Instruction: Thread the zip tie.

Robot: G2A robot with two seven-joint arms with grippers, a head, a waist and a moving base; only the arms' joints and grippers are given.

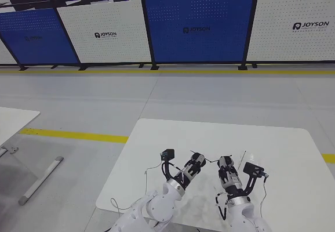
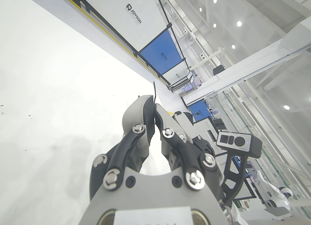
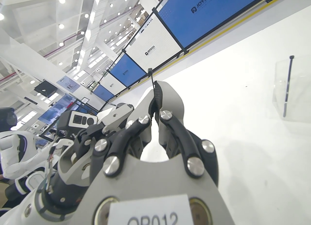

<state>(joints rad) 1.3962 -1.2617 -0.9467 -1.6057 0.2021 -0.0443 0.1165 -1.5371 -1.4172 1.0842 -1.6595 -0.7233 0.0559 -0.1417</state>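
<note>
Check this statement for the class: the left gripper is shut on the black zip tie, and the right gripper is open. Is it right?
Not quite. The right gripper is not open. The right wrist view shows its jaws shut on the black zip tie, whose head sticks out past the fingertips. The left gripper is shut on its own tie, as stated.

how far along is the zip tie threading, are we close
Done: the zip tie is picked up, the right gripper shut just below its head, the left gripper shut on a second zip tie. In hand: both grippers sit close together above the table. Still to do: the first tie's tail tip only meets the second tie's head, so the threading is not yet done.
</note>
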